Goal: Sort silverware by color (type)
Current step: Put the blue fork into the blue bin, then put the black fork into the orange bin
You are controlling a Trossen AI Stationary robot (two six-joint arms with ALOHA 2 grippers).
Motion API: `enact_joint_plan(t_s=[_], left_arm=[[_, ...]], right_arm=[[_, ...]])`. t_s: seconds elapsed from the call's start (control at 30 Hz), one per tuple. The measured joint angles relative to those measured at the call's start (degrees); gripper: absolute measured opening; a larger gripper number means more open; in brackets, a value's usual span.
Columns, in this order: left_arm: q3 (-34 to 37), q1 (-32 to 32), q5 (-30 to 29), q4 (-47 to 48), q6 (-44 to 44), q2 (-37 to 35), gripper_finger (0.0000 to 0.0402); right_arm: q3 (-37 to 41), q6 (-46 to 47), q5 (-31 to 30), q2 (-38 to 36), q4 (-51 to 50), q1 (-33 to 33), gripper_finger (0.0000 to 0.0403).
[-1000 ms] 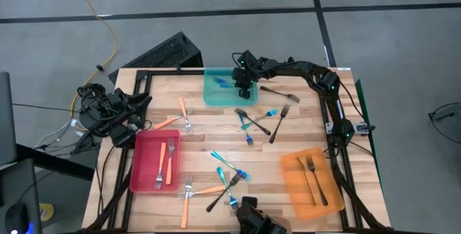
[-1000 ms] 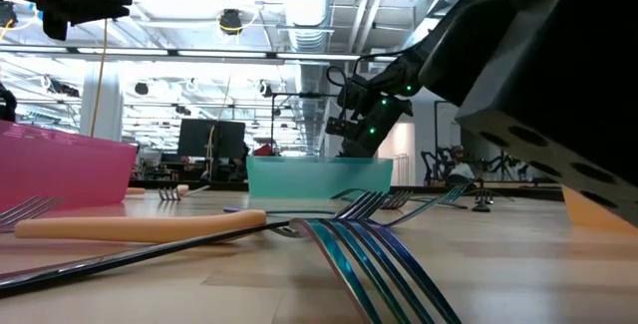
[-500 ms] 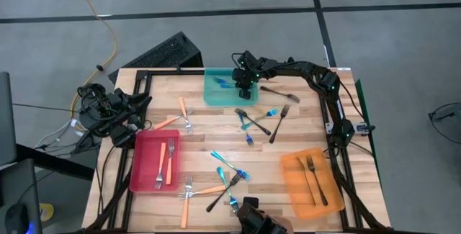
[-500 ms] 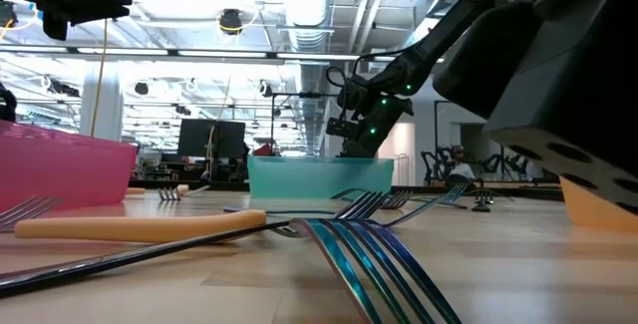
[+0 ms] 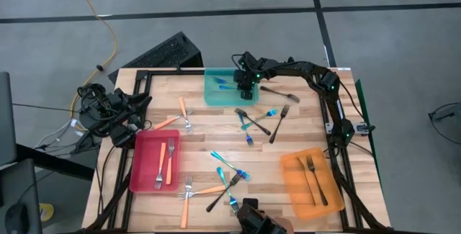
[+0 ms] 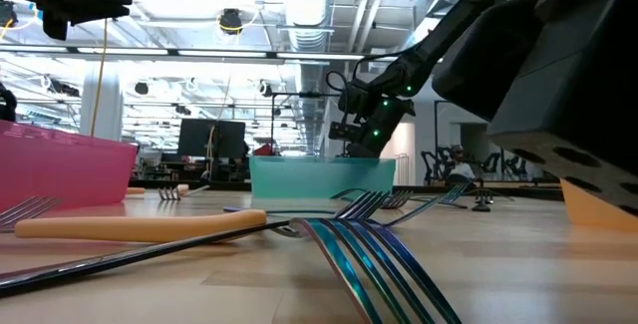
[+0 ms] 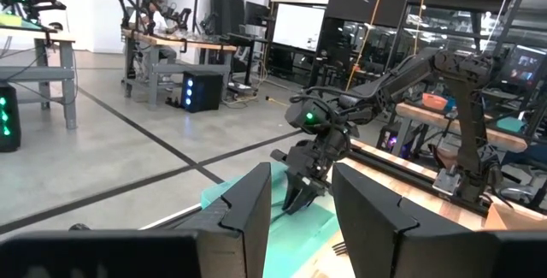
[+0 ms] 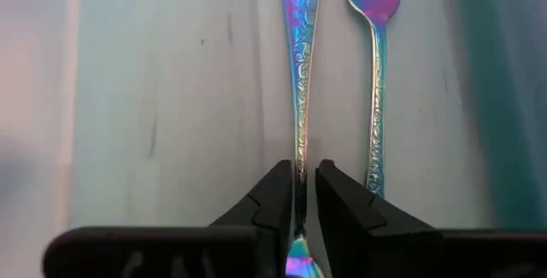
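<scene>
My right gripper (image 5: 243,84) hangs over the teal tray (image 5: 216,93) at the table's far side, pointing steeply down. It is open by a narrow gap. In the right wrist view its fingers (image 8: 278,197) stand on either side of the handle of a blue fork (image 8: 299,81). That fork lies flat on the tray floor, and a second blue fork (image 8: 376,64) lies beside it. My left gripper (image 7: 301,218) waits open at the table's left edge, level, with nothing between its fingers.
A red tray (image 5: 140,169) at the near left holds orange-handled forks. An orange tray (image 5: 289,183) at the near right holds dark forks. Several loose forks of all three kinds lie on the wood around the middle (image 5: 252,122) and near edge (image 5: 220,180).
</scene>
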State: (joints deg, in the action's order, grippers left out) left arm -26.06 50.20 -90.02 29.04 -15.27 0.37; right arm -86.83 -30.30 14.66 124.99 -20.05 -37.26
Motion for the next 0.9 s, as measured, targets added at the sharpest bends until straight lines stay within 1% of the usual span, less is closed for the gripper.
enact_joint_plan(t_s=[0.13, 0.4, 0.77, 0.9], left_arm=[[0.0, 0.0, 0.0, 0.01, 0.0, -0.01, 0.0112], [0.0, 0.01, 0.0, 0.0, -0.01, -0.01, 0.0112], [0.0, 0.0, 0.0, 0.01, -0.02, -0.01, 0.0112], [0.0, 0.01, 0.0, 0.0, -0.01, 0.0, 0.0112]], right_arm=[[0.0, -0.03, 0.07, 0.0, 0.18, 0.0, 0.0092], [-0.35, 0.02, 0.11, -0.02, -0.11, 0.0, 0.0093], [-10.16, -0.2, 0.15, -0.14, -8.86, 0.15, 0.0094], [-14.68, -2.0, 0.15, -0.13, -15.96, 0.47, 0.0094]])
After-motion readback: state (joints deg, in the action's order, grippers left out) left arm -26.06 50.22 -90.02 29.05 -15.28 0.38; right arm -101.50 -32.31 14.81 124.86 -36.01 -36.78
